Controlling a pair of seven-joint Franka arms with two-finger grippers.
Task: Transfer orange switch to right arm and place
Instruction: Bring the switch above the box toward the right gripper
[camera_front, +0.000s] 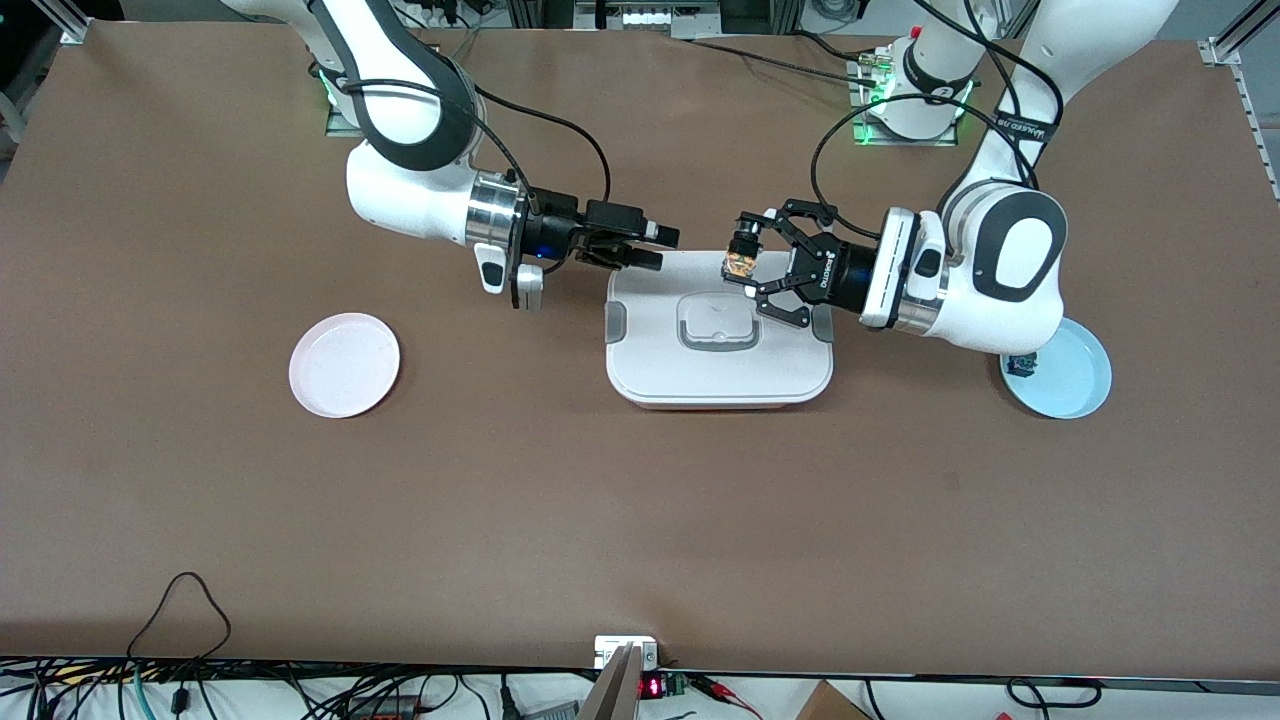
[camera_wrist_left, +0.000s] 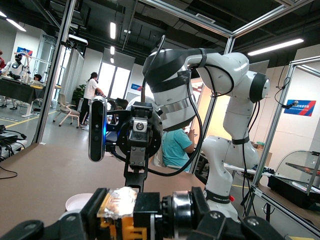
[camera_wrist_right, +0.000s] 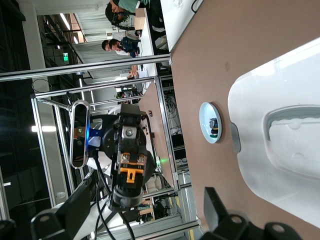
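The orange switch (camera_front: 739, 263), a small black part with orange marks, is held in the air in my left gripper (camera_front: 745, 256), which is shut on it over the white container's edge toward the robots' bases. In the left wrist view the orange switch (camera_wrist_left: 122, 210) sits crosswise between the fingers of the left gripper (camera_wrist_left: 145, 218). My right gripper (camera_front: 661, 249) is open and points at the switch from a short gap away, touching nothing. The right wrist view shows the orange switch (camera_wrist_right: 129, 175) facing the open right gripper (camera_wrist_right: 145, 215).
A white lidded container (camera_front: 650, 380) lies at mid-table under both hands. A pink plate (camera_front: 344, 364) sits toward the right arm's end. A light blue plate (camera_front: 1080, 385) toward the left arm's end holds a small blue-based part (camera_front: 1022, 366).
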